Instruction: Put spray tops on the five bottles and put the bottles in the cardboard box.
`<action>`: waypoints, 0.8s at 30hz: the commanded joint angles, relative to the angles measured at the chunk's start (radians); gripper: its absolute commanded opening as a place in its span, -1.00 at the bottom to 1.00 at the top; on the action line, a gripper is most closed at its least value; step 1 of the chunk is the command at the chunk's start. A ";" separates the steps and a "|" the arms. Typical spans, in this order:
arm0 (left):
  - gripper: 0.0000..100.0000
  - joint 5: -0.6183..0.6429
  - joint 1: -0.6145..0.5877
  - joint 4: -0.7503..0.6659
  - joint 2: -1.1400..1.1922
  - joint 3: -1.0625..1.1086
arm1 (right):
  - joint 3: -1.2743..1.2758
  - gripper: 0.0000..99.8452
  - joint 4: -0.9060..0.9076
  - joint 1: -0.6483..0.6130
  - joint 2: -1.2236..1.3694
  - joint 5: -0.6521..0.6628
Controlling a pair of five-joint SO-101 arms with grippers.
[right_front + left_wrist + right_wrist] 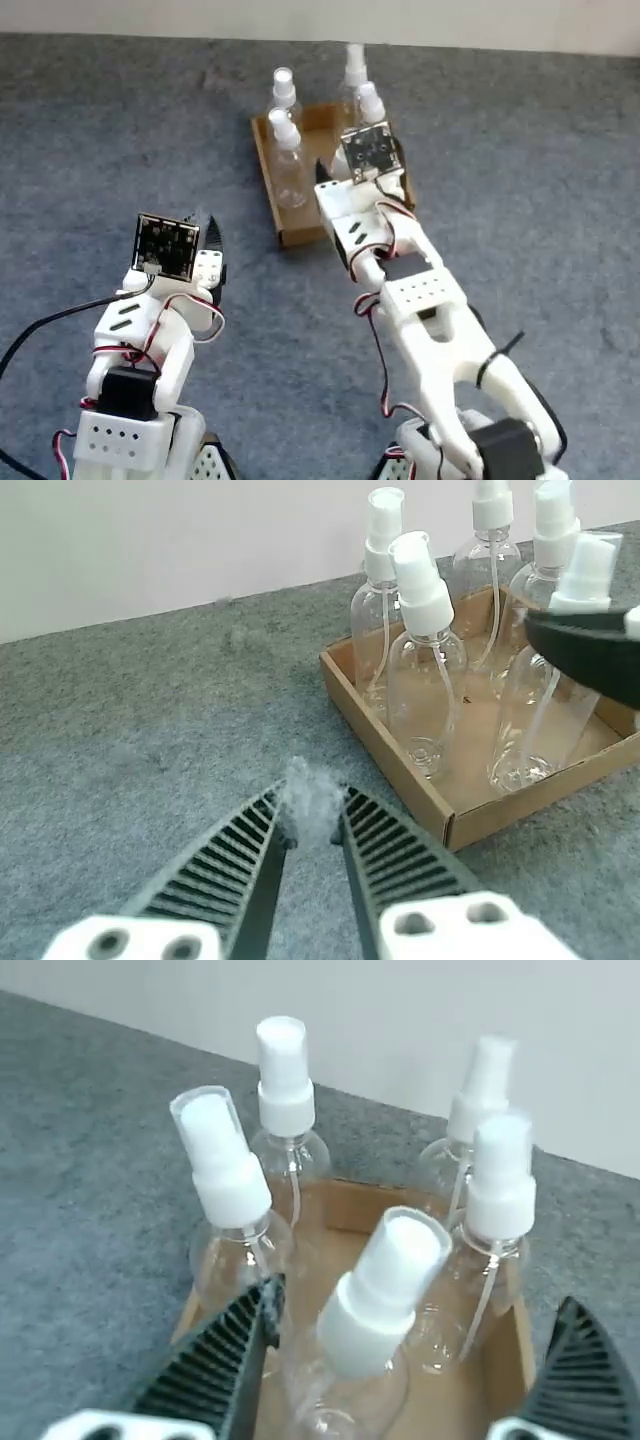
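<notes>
Several clear bottles with white spray tops stand upright at the cardboard box (300, 236). Three are plainly inside it, such as one bottle (288, 160) near the left wall. Two stand at the far edge, and I cannot tell whether they are inside or just behind. My right gripper (345, 170) hovers over the box, open wide, its fingers either side of the nearest bottle (385, 1285) without touching it. My left gripper (213, 240) is shut and holds nothing, well above the carpet left of the box (400, 770), its tips (312, 802) near a tuft of fluff.
Grey carpet (120, 130) covers the whole table around the box. A pale wall (150, 540) runs behind the far edge. The right arm's black finger (590, 650) reaches in front of the bottles in the left wrist view.
</notes>
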 commanded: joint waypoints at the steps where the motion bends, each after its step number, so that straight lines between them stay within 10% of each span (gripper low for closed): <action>1: -0.98 -0.008 0.018 -0.021 -0.007 -0.005 | -0.008 -0.33 0.077 -0.012 -0.116 0.006; 10: -0.98 -0.005 0.016 -0.020 -0.010 -0.044 | 0.099 -0.36 0.378 -0.005 -0.476 0.005; 24: -0.97 -0.002 -0.246 0.245 -0.289 0.042 | 0.697 -0.94 0.728 0.196 -1.305 0.014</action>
